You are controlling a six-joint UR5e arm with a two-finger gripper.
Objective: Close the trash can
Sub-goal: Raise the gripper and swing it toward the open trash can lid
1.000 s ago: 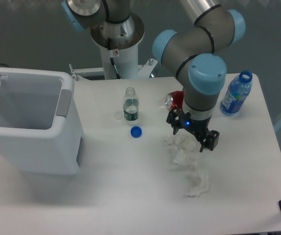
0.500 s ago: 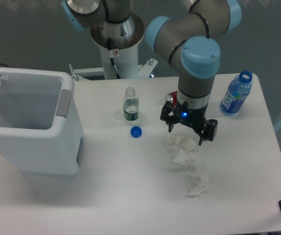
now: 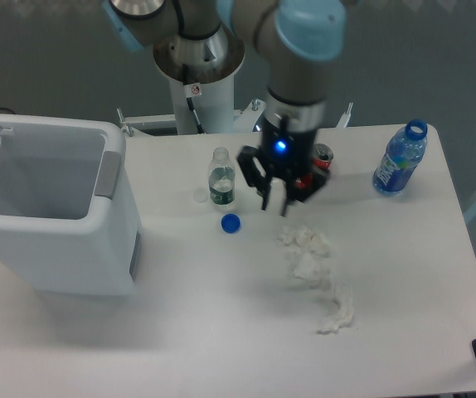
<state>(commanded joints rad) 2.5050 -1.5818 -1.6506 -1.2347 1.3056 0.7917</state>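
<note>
We see the trash can point(image 3: 51, 211) standing well to the left of our gripper point(image 3: 274, 201), lid up and bin open. Our gripper hangs over the table point(image 3: 221, 332) with its fingers apart, holding nothing. A small clear bottle point(image 3: 221, 177) and a blue cap point(image 3: 230, 222) lie between gripper and can.
</note>
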